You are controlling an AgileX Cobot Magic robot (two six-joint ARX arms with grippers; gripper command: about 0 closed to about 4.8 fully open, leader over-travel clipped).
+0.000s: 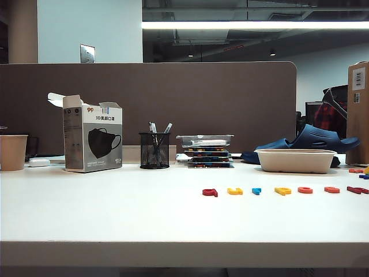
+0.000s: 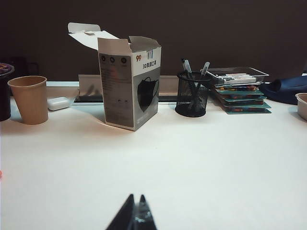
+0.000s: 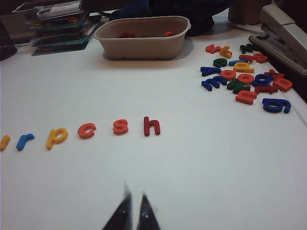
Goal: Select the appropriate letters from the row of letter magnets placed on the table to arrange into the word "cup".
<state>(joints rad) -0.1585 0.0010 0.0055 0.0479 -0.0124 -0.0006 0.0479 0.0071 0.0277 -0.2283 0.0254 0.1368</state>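
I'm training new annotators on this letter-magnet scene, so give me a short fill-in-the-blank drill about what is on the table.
1. In the right wrist view, the orange-red "c" lies directly between the orange "s" and the yellow ____.
2. The mesh pen holder stands just right of the ____ box.
3. The right tool hangs over bare table with its jaws ____.
4. The last letter in the row, beside the "s", is a dark red ____.

Missing words: "p"; mask; shut; "h"
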